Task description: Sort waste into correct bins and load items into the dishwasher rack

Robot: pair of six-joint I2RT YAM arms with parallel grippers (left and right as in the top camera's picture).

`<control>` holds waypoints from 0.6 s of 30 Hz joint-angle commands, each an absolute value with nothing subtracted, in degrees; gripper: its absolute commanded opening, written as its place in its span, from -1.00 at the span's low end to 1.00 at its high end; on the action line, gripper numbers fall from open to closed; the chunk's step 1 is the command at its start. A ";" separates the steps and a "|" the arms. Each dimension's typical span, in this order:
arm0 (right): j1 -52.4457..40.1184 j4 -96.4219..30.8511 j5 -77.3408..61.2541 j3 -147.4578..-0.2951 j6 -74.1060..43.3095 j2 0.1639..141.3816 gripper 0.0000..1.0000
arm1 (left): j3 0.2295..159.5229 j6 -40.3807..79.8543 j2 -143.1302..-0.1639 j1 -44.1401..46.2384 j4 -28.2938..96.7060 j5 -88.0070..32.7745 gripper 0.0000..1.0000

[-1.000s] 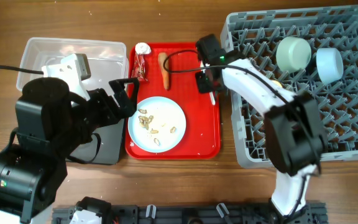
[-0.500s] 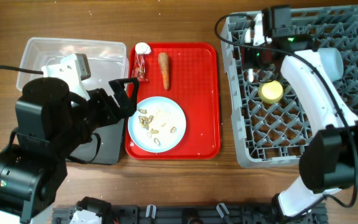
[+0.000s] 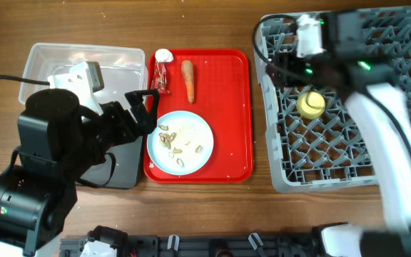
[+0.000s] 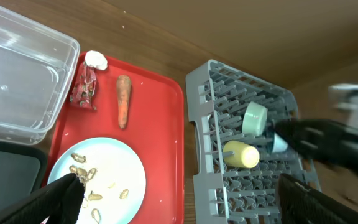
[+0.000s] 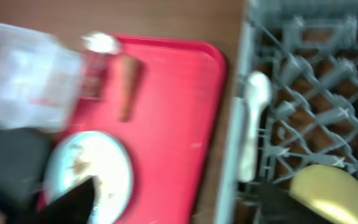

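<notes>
On the red tray (image 3: 223, 107) lie a carrot (image 3: 188, 80), a crumpled wrapper (image 3: 161, 77), a white wad (image 3: 163, 55) and a pale blue plate (image 3: 180, 142) with food scraps. The grey dishwasher rack (image 3: 334, 168) holds a yellow cup (image 3: 310, 104); the left wrist view also shows a green cup (image 4: 254, 118) and a blue cup (image 4: 278, 143). A white spoon (image 5: 252, 121) lies in the rack's left edge. My right gripper (image 5: 179, 208) is open and empty above that edge, blurred. My left gripper (image 4: 185, 208) hangs open over the plate (image 4: 98, 180).
A clear plastic bin (image 3: 84, 61) stands left of the tray, with a dark bin (image 3: 123, 168) in front of it, largely hidden under my left arm. The right arm (image 3: 384, 107) stretches across the rack. Bare wooden table lies in front of the tray.
The right gripper carried the white spoon from the tray to the rack, opened and let it go there. The left arm has not moved.
</notes>
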State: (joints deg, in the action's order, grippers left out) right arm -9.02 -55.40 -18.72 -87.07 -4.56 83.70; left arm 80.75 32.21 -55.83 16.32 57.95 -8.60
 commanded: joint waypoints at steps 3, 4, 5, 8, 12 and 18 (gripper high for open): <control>-9.13 -61.93 -24.32 -88.29 -4.27 72.69 0.99 | 81.01 31.94 -55.83 15.86 57.93 -7.86 1.00; -9.13 -63.42 -21.56 -88.29 -4.29 71.50 1.00 | 81.01 31.94 -55.83 15.86 57.93 -7.86 1.00; -9.13 -64.38 -19.66 -88.29 -4.23 70.76 0.99 | 81.01 31.94 -55.83 15.86 57.93 -7.86 1.00; -9.13 -67.72 -17.37 -88.27 1.98 68.40 1.00 | 81.01 31.94 -55.83 15.86 57.93 -7.86 1.00; -9.15 -68.42 -16.47 -87.99 6.22 64.55 0.99 | 81.01 31.94 -55.83 15.86 57.93 -7.86 1.00; -9.15 -56.03 -12.84 -80.88 6.02 52.07 0.99 | 81.01 31.94 -55.83 15.86 57.93 -7.86 1.00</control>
